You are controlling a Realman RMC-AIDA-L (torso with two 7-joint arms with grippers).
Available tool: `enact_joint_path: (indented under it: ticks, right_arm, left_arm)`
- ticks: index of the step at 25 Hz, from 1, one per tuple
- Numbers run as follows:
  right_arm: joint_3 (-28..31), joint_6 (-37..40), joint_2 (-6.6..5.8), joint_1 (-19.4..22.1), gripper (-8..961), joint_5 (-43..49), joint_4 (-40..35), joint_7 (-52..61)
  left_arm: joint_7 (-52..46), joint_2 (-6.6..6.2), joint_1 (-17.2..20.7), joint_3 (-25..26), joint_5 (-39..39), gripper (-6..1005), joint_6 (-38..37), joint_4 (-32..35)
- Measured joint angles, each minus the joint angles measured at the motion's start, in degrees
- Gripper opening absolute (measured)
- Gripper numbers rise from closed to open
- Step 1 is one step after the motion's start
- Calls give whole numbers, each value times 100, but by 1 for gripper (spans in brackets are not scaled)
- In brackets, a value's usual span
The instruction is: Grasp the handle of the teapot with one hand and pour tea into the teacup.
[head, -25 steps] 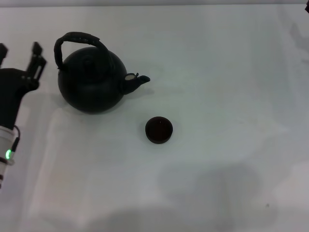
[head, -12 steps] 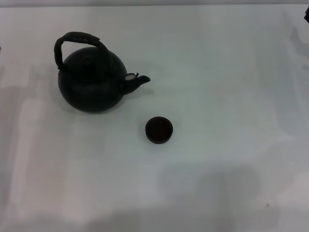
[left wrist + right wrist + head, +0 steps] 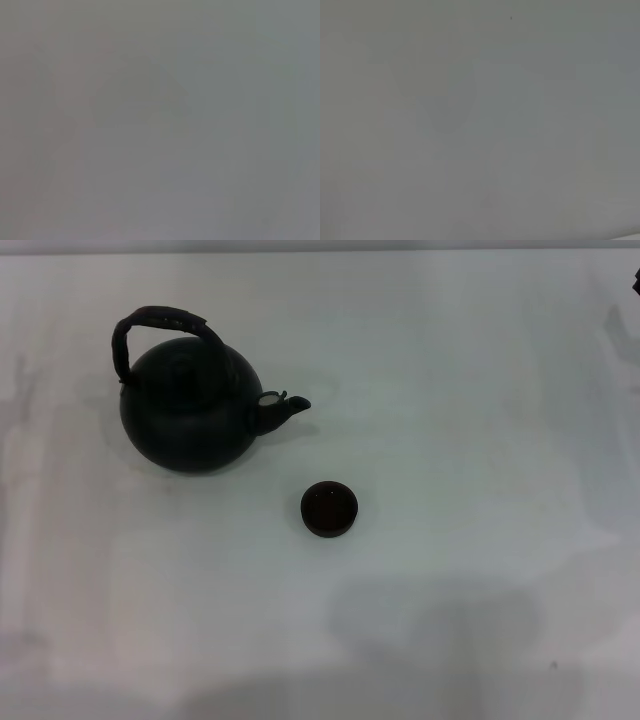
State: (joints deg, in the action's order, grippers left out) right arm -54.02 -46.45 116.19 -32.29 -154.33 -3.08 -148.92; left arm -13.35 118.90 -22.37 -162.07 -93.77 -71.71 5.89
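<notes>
Change: your left gripper, beside the teapot a second ago, is gone from the head view; teapot and teacup lie as before.
Teapot [image 3: 190,410]: upright on the white table [image 3: 470,440], far left, spout toward your right.
Handle [image 3: 160,325]: arched over the lid, free.
Teacup [image 3: 329,509]: near the spout, apart from it.
Right gripper [image 3: 636,280]: dark sliver at the far right edge; fingers cannot be told.
Writing: none readable.
</notes>
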Motion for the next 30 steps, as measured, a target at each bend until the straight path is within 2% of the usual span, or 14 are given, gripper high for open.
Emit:
enact_joint_path:
  ticks: [9,17,21,26,30]
  right_arm:
    - [14,6,0,-39,830,-1,1,-8]
    - [-14,-9,0,-39,830,4,60,-29]
    - [-11,-111,0,67,830,7,48,-33]
    - [-12,-608,0,226,830,9,30,-32]
    - [-11,-632,0,228,830,9,54,-46]
  left_arm:
    - [1,-19,-207,1,-503,799,163,-162]
    - [4,-31,-415,1,-547,800,351,-460]
    - [6,-33,-385,0,-549,800,351,-463]
    - [7,-48,-299,-25,-552,800,367,-425]
    - [7,-45,-220,-13,-555,801,378,-407]
